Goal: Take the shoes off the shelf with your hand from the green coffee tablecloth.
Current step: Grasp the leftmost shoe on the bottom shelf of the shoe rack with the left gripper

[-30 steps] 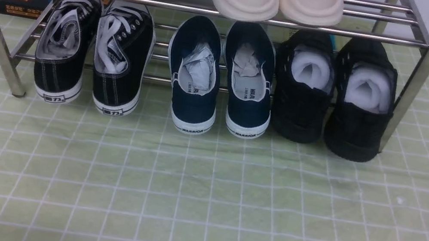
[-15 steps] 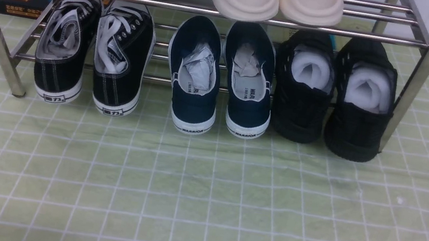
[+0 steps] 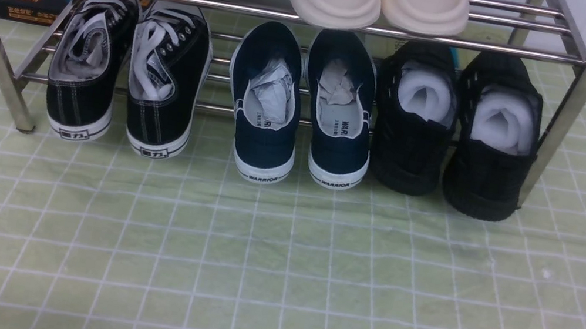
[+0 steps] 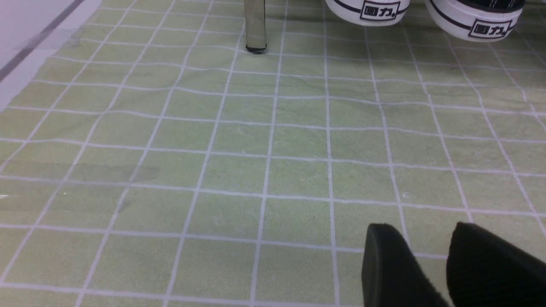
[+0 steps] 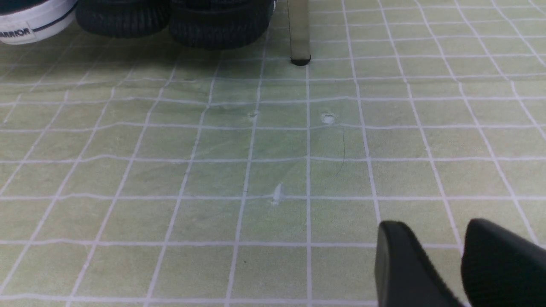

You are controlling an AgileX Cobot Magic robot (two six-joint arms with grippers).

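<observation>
The shoes (image 3: pixel 160 106) lean on the lower tier of the shelf (image 3: pixel 294 16), at its left end, with their heels out on the green coffee tablecloth (image 3: pixel 274 274). I judge them light, with soft canvas and stiff rubber heels, so the heel rim is my hold. Loose laces may snag the tubes. The upper tier sits low above them, and the shelf's left leg is just beside them. The cloth is wrinkled. My left jaws and right jaws stand partly open and empty, well short of the shelf.
</observation>
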